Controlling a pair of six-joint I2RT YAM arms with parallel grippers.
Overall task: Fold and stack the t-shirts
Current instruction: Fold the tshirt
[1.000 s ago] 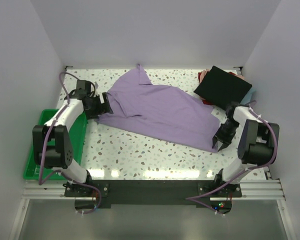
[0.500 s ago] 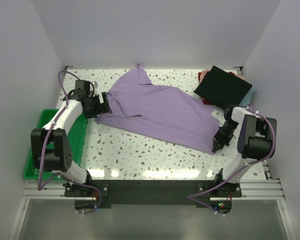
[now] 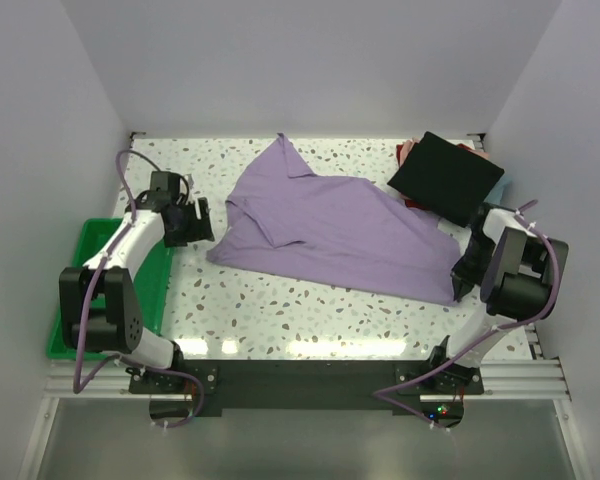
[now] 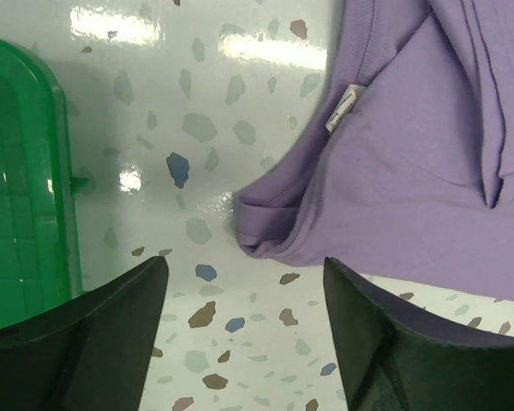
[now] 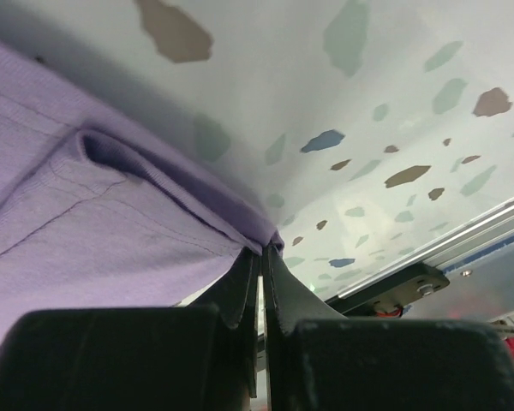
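Observation:
The lavender-purple t-shirt (image 3: 330, 225) lies spread and wrinkled across the middle of the table, with its white neck label (image 4: 343, 109) showing in the left wrist view. My right gripper (image 3: 462, 282) is shut on the shirt's near right hem corner, and the pinched cloth (image 5: 111, 214) bunches at my closed fingertips (image 5: 261, 261). My left gripper (image 3: 200, 222) stands open just left of the shirt's rolled edge (image 4: 270, 227), with only bare table between its fingers (image 4: 111, 325). A folded black t-shirt (image 3: 445, 178) tops a stack at the back right, with pink-red (image 3: 407, 152) and light blue (image 3: 502, 190) cloth showing under it.
A green plastic tray (image 3: 58, 325) sits on the table's left side beside my left arm, and its rim (image 4: 26, 188) shows in the left wrist view. White walls close in the back and both sides. A metal rail (image 5: 411, 274) runs along the near edge.
My right gripper has shut on the hem corner and drawn it to the right. The whole shirt slid right, away from my left gripper, which drew back a little and stays open.

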